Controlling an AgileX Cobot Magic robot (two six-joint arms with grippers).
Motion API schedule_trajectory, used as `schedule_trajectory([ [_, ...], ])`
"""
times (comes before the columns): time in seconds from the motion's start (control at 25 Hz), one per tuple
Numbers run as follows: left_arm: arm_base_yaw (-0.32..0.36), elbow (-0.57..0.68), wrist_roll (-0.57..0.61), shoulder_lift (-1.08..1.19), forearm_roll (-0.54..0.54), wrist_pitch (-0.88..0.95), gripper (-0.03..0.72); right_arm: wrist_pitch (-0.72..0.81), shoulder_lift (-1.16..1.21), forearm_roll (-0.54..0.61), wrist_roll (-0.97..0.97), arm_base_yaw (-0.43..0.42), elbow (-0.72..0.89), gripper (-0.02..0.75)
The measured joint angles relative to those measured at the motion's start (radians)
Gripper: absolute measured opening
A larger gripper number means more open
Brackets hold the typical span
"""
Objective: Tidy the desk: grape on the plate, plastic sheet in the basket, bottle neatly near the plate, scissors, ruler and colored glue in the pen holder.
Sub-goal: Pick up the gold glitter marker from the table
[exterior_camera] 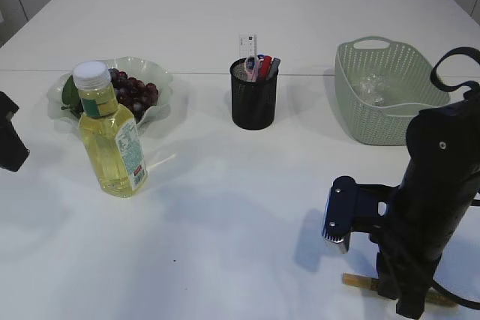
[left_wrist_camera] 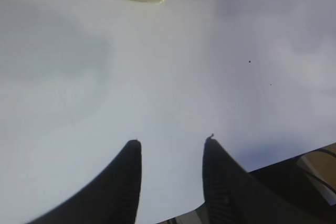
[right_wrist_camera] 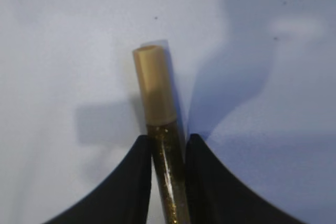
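My right gripper [right_wrist_camera: 168, 145] pinches a gold glitter glue tube [right_wrist_camera: 157, 108] lying on the table [exterior_camera: 240, 215] at the frame's lower right. My left gripper [left_wrist_camera: 172, 141] hangs open, empty, at the far left edge; the bottle [exterior_camera: 111, 136] stands by the plate [exterior_camera: 161, 80] at left.

Lab bench (bare white table [exterior_camera: 225, 28], robot-rigged).

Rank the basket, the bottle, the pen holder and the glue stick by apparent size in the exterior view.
1. basket
2. bottle, though it stands nearer the camera
3. pen holder
4. glue stick, partly hidden by the right arm
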Motion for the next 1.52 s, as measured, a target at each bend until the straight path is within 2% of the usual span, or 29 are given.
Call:
schedule_trajectory([
  [0.24,0.0,0.0,0.0,0.0,0.0,-0.002,0.289,-0.004,0.0,0.0,0.0,0.0,0.0,0.101],
  [0.52,0.0,0.0,0.0,0.0,0.0,-0.002,0.289,-0.008,0.0,0.002,-0.002,0.0,-0.002,0.09],
  [0.96,0.0,0.0,0.002,0.0,-0.002,-0.002,0.289,-0.012,0.002,0.131,-0.018,0.0,-0.07,0.087],
  [1.32,0.0,0.0,0.004,0.0,-0.002,-0.002,0.289,0.041,0.004,0.339,-0.055,-0.016,-0.208,0.084],
  [1.52,0.0,0.0,0.004,0.0,-0.003,-0.003,0.289,0.055,0.006,0.553,-0.105,-0.08,-0.338,0.083],
])
